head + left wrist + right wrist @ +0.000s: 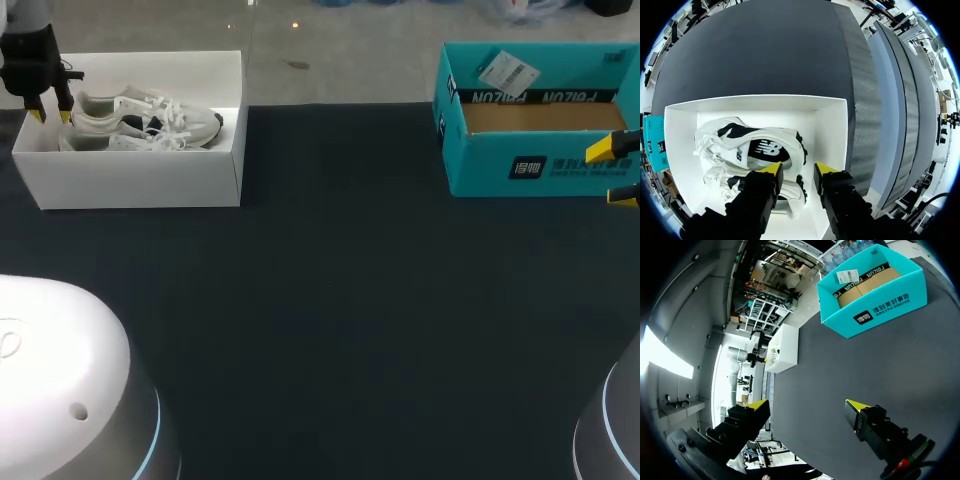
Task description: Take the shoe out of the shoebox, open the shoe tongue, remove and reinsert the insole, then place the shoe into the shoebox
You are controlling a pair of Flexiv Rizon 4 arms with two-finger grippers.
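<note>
A white shoebox [140, 182] stands at the table's far left with two white sneakers lying side by side in it, one [150, 113] behind the other [115, 142]. My left gripper [51, 115] hangs over the box's left end, just above the heels. In the left wrist view its fingers stand a narrow gap apart [799, 172] over the heel of the nearer sneaker [725, 181], beside the other sneaker [760, 147], and they grip nothing. My right gripper [612, 173] is wide open at the table's right edge, in front of the teal box, and is empty [807, 407].
An open teal cardboard box [540, 165] sits at the far right with a brown floor and a label on its back wall; it also shows ahead of the right gripper [880, 305]. Dark table [340, 300] stretches between the two boxes.
</note>
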